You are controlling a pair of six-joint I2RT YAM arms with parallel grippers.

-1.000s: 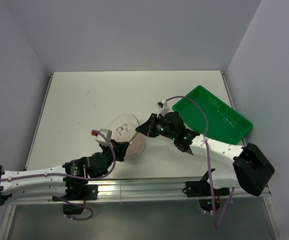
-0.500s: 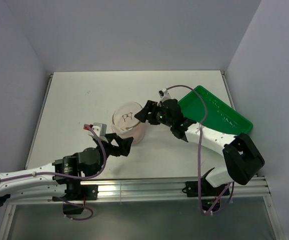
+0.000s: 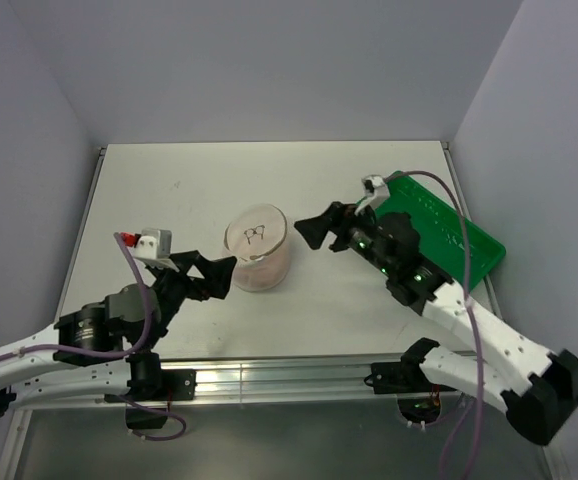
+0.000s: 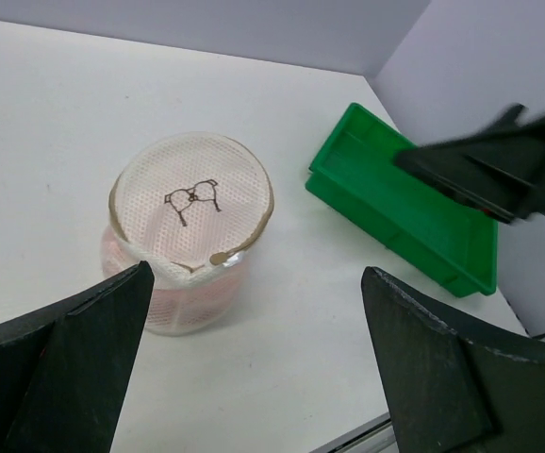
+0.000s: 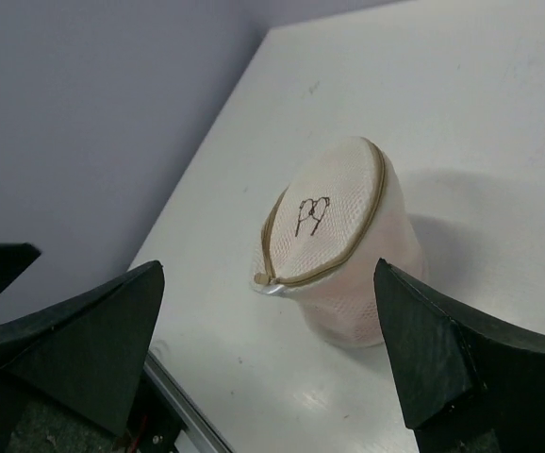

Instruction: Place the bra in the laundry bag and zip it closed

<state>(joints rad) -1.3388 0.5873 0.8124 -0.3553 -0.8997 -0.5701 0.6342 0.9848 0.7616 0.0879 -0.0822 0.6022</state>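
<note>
Hovering near the front of the table (image 3: 169, 200), the left gripper (image 3: 214, 278) has its jaws spread wide and empty. Just beyond it the laundry bag (image 3: 258, 255) stands upright, the bra (image 4: 173, 297) showing pink through the mesh. The right gripper (image 3: 311, 230), also wide and empty, hangs beside it, before the green tray (image 4: 395, 198). Any retreat should lift clear without brushing the bag. Whether the zip fully meets its pull (image 5: 261, 279) is hard to tell.

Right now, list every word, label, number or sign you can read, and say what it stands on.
No words or numbers are readable.
On the laundry bag, top disc: a small dark line drawing like a bra, no letters.
On the green tray, floor: faint marks, too small to read.
</note>
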